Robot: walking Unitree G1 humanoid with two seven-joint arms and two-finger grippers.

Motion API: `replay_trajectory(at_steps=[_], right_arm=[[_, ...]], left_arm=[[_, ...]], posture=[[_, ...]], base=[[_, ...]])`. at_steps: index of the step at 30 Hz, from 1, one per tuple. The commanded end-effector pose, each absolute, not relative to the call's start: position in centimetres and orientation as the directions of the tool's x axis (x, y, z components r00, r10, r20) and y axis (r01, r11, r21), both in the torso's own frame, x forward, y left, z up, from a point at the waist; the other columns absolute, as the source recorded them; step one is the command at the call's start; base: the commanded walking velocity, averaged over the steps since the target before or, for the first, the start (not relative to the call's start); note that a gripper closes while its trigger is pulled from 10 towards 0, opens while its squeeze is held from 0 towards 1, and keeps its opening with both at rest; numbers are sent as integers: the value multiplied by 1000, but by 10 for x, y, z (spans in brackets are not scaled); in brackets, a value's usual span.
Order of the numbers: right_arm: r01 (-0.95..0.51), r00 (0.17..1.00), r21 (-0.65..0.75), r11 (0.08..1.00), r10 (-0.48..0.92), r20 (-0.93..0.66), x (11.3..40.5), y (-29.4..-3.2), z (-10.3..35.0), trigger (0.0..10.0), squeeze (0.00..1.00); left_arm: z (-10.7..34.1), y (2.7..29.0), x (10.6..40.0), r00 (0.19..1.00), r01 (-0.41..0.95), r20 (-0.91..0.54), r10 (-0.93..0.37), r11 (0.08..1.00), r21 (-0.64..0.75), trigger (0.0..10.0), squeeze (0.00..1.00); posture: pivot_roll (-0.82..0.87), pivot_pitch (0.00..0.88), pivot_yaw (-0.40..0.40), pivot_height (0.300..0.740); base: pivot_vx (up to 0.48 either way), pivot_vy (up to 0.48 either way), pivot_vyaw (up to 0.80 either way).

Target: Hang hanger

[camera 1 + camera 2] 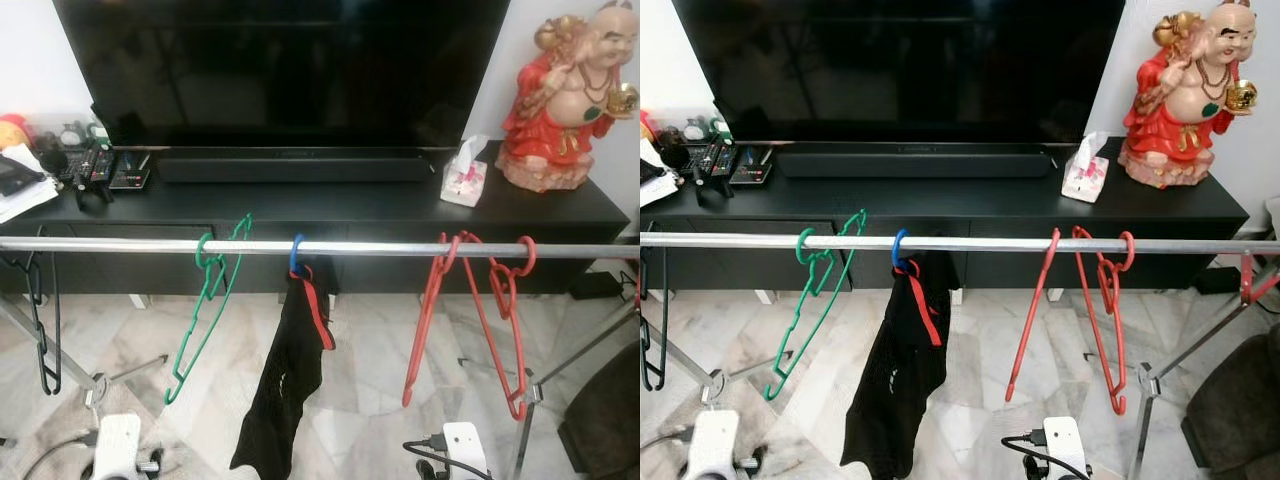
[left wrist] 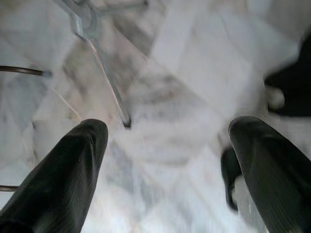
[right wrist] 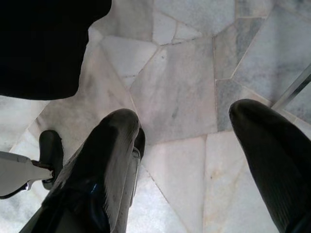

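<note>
Five plastic hangers hang along a horizontal silver metal rail that runs across the scene in front of a low black TV desk. Green plastic hanger: hooked on the rail left of centre, body tilted down to the left. Blue-hooked hanger: at mid-rail, carrying a black garment with red trim that droops toward the floor. Two red plastic hangers: hooked close together right of centre, their frames spreading apart downward. Black plastic hanger: suspended at the rail's far left end.

On the desk: large black television screen, long black soundbar below it, white tissue box, red and gold laughing figurine at the right end, remote controls and small clutter at the left end.

Left claw: hangs low over the pale marble floor, fingers spread wide, holding nothing.

Right claw: likewise pointed at the marble tiles, fingers wide apart and empty, the dark garment hem near one edge of its wrist view.
</note>
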State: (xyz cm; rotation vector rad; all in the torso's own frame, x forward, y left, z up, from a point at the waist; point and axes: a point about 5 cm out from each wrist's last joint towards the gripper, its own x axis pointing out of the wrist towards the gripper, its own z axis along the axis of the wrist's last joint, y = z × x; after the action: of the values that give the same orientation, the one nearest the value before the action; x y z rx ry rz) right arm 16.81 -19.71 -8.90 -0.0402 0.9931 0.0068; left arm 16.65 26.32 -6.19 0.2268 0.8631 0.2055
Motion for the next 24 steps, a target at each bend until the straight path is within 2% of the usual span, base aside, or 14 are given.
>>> replay_trajectory(at_steps=[1, 7, 24], right_arm=[[-20, 542, -29, 999, -14, -840, 166, -197, -90, 10000, 0], [-18, 542, -30, 999, -16, -840, 166, -196, -90, 10000, 0], [-13, 541, -28, 1000, -16, -841, 164, -195, -91, 10000, 0]], left_arm=[[-68, 253, 165, 633, 0, -742, 219, 959, 283, 10000, 0], [-82, 241, 154, 577, 5, -790, 208, 966, 259, 10000, 0], [-85, 229, 161, 577, 21, -798, 176, 973, 229, 10000, 0]], posture=[[-41, 0, -31, 740], [-49, 0, -31, 740], [-57, 0, -26, 740]], base=[[0, 0, 0], [0, 0, 0], [-14, 0, 0]])
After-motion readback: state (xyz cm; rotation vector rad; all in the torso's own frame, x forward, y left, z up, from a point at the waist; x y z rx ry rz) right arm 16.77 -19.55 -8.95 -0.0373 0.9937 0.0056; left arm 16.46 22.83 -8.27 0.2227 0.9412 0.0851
